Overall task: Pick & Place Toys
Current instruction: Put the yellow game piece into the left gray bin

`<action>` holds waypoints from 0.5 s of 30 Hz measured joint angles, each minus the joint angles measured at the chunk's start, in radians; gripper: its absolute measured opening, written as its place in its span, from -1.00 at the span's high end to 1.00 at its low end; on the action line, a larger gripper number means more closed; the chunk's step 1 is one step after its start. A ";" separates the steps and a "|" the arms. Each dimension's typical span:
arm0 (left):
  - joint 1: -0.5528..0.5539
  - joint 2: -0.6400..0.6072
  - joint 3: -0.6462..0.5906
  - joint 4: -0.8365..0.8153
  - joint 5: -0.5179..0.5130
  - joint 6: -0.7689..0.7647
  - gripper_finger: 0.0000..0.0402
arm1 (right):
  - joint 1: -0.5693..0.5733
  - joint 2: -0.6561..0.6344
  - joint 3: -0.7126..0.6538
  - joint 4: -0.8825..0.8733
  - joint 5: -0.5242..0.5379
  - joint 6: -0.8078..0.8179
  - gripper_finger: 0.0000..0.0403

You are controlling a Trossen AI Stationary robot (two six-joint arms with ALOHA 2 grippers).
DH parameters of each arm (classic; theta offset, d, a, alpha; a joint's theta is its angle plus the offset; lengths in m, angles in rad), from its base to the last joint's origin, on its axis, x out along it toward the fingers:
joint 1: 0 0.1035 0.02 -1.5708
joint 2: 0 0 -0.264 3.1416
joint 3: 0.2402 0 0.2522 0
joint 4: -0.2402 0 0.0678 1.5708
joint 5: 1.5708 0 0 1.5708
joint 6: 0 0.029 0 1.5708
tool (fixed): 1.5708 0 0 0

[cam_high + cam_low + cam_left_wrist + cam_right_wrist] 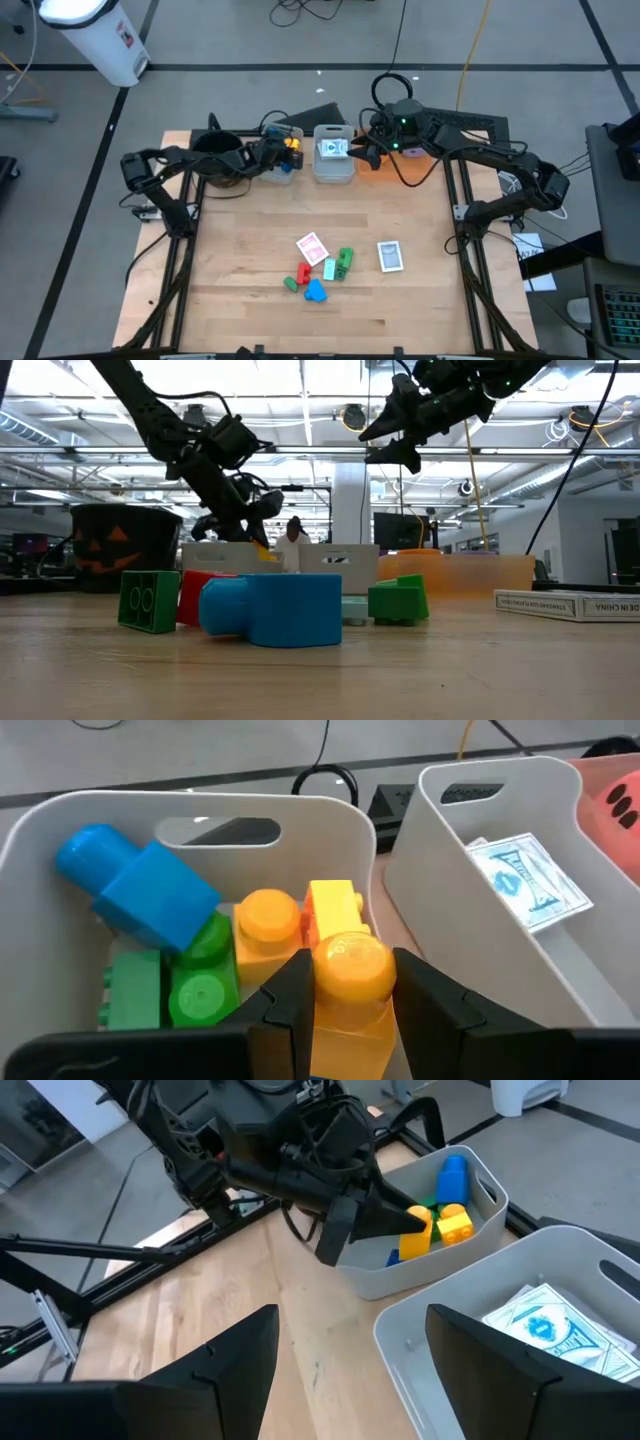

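Pinching a yellow block (352, 965) with the left gripper (348, 1010), both dark fingers shut snug on its sides. Holding it up in the air, just over the first bin (200, 805), not touching the toys under it. Inside that bin: a blue block (140, 885) leaning on top of the heap, green blocks (200, 985) beside it, an orange block (265, 920) and one more yellow piece (335, 905) right behind the held one. Just beside that bin, a second bin (500, 775) with a blue-backed card (525, 880) lying tilted inside. Past it, part of an orange die (615, 805) with black dots. Hanging high above the second bin and the wood next to it, the right gripper (352, 1315), fingers spread wide apart, nothing between them. Out on the bare table (230, 240), well apart from the bins, a little bunch of toys: a red card (312, 247), a green block (345, 262), a red block (303, 272) and a big blue block (316, 291), all close together. Near them, off to the right arm's side, a card (390, 256) box lying flat by itself. Next to the first bin, on the left arm's side, a round black pot (220, 155).
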 joint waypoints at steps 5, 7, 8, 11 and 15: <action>0.017 0.024 0.000 0.001 0.022 -0.001 0.47 | -0.001 0.000 0.000 -0.001 0.000 0.000 -0.20; 0.023 0.031 0.001 -0.001 0.037 0.003 0.47 | -0.001 0.000 0.000 -0.002 0.000 0.000 -0.20; 0.025 0.032 0.000 -0.006 0.040 0.008 0.47 | -0.001 0.000 0.000 -0.001 0.000 0.000 -0.20; 0.031 0.030 0.001 0.003 0.029 0.031 0.47 | -0.001 0.000 0.000 -0.001 0.004 -0.001 -0.20; 0.041 0.030 0.001 -0.003 0.031 0.060 0.47 | -0.001 0.000 0.000 -0.002 0.005 -0.003 -0.20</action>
